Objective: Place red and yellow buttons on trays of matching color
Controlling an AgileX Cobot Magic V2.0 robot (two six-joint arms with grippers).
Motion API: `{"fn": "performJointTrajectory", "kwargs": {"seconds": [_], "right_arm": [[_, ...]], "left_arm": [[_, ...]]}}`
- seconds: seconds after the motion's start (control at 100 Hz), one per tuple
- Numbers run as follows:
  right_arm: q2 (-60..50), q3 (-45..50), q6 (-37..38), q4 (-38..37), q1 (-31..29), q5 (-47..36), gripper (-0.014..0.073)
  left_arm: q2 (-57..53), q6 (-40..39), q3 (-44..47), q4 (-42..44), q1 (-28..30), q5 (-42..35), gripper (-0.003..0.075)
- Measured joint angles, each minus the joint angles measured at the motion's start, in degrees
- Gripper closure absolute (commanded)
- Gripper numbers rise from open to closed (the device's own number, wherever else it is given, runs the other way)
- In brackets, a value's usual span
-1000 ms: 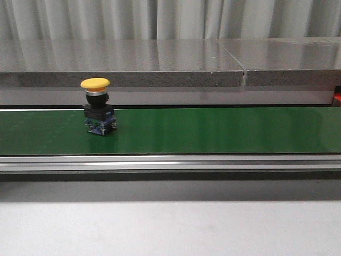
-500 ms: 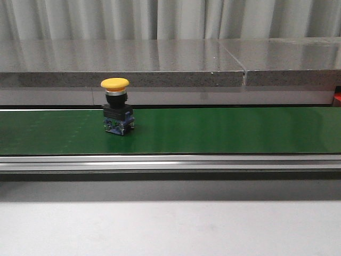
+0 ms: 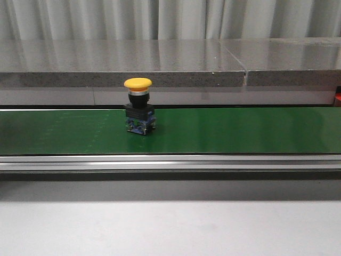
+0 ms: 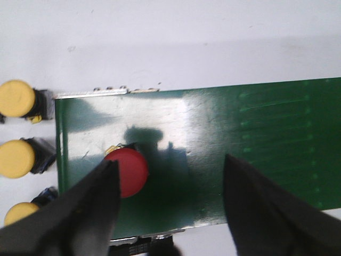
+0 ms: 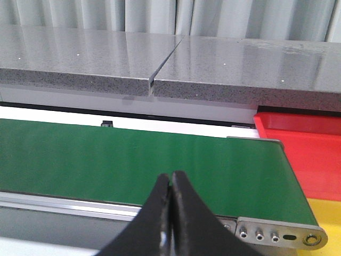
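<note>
In the front view we observed one yellow button [image 3: 138, 105] standing upright on the green conveyor belt [image 3: 240, 130], left of the belt's midpoint, its mushroom cap uppermost and its black body with blue terminal block resting on the belt surface. Neither arm appeared in that view, so we could not relate this button to either gripper.

In the left wrist view we recorded the left gripper [image 4: 169, 205] with its jaws spread wide and a red button between them. The button [image 4: 128, 171] stood on the belt end [image 4: 256, 138], just beside the inner face of one finger [image 4: 80, 210]; we could not confirm contact. The other finger [image 4: 261, 208] stood well apart from it. Three further yellow buttons [image 4: 16, 158] lay in a row on the white surface [image 4: 170, 42] just off the belt end, outside the jaws on the side of the first finger.

In the right wrist view we recorded the right gripper [image 5: 171, 205] with its fingertips pressed together and nothing held. It hovered in front of the near rail of the belt [image 5: 133, 160]. The red tray [image 5: 309, 149] lay beyond the belt end to one side of the gripper, and a corner of the yellow tray [image 5: 327, 213] showed nearer than the red one
</note>
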Motion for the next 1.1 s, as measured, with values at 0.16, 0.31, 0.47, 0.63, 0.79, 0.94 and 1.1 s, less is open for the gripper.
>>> {"fn": "performJointTrajectory", "kwargs": {"seconds": [0.16,0.31,0.47,0.63,0.79,0.94,1.1], "right_arm": [[0.0,0.0,0.0,0.0,0.0,0.0,0.0659],[0.0,0.0,0.0,0.0,0.0,0.0,0.0659],[0.0,0.0,0.0,0.0,0.0,0.0,0.0659],[0.0,0.0,0.0,0.0,0.0,0.0,0.0659],[0.0,0.0,0.0,0.0,0.0,0.0,0.0659],[0.0,0.0,0.0,0.0,0.0,-0.1,0.0659],[0.0,0.0,0.0,0.0,0.0,-1.9,0.0659]], "left_arm": [[-5.8,0.1,2.9,0.4,-6.7,-2.4,0.0739],[-11.7,0.4,7.4,0.4,-10.9,-5.9,0.0741],[-19.5,0.4,14.5,0.6,-11.7,-9.0,0.0741],[-29.0,0.4,22.6,0.7,-11.7,-11.4,0.0741],[-40.0,0.4,30.1,0.6,-11.7,-12.6,0.0741],[-50.8,0.4,35.9,0.3,-11.7,-12.7,0.0741],[-60.5,0.4,40.6,0.1,-11.7,-12.4,0.0741]]}}
